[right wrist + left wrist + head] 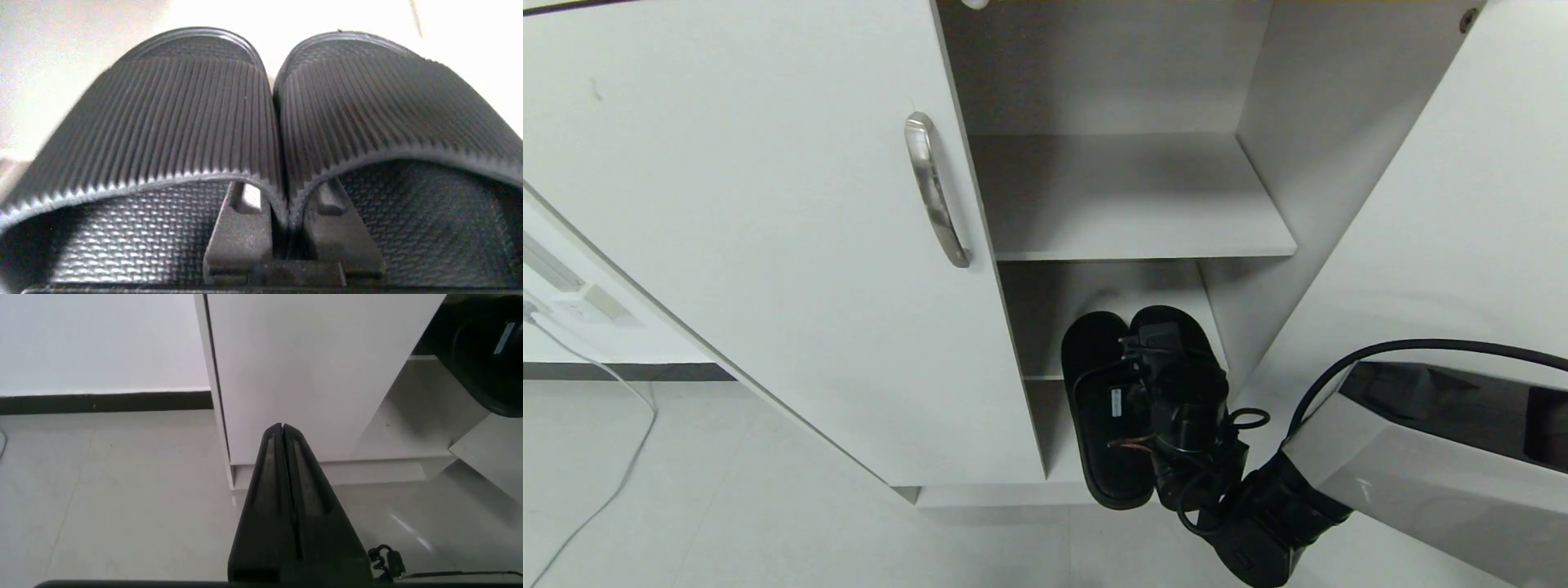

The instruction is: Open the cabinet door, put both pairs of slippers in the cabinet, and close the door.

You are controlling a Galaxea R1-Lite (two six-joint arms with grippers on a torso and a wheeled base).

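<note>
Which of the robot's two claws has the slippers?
The right gripper: it's clamped on the black slippers at the cabinet's lower compartment. The left gripper is shut, holding nothing.

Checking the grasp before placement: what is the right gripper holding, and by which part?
The right gripper holds both black slippers, pinched together where their straps meet.

Two black slippers (1097,359), one cabinet (1127,196), two doors (752,229), one metal handle (935,192), one floor cable (621,465).
</note>
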